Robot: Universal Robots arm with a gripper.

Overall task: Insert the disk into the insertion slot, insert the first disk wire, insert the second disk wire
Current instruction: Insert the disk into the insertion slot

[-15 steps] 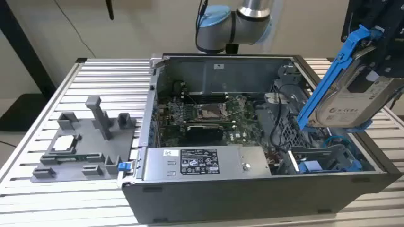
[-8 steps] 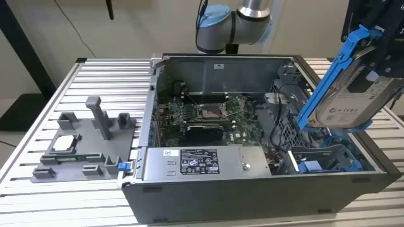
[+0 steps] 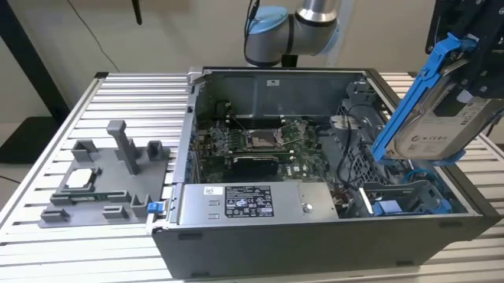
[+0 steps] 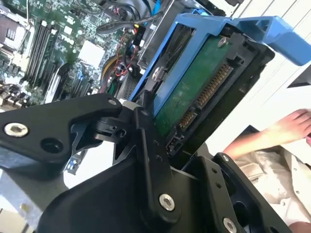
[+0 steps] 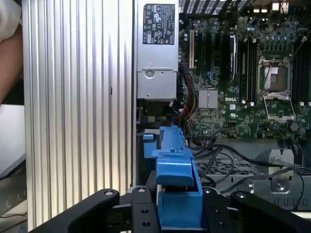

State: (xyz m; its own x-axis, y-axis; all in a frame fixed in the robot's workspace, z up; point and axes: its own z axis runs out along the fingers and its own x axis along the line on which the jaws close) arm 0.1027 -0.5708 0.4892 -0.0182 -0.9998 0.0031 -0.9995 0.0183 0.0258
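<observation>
Jaws are closed on the disk (image 3: 431, 118), held tilted above the PC case (image 3: 315, 239) w/ the insertion slot (image 3: 403, 199) below; risk: at this tilt it may snag cables (image 5: 214, 154) or the slot rim.

disk (image 3: 435, 124) tilted above insertion slot (image 3: 408, 199) in case (image 3: 315, 247), fixture (image 3: 102, 180) on table (image 3: 138, 97) at exterior view's left

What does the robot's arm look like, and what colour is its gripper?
The arm is a round silver-grey tube with pale blue caps on its joint, and a thin black cable runs beside it. The gripper is black, made of flat bars hinged together, with shiny silver screws at the hinges.
</observation>
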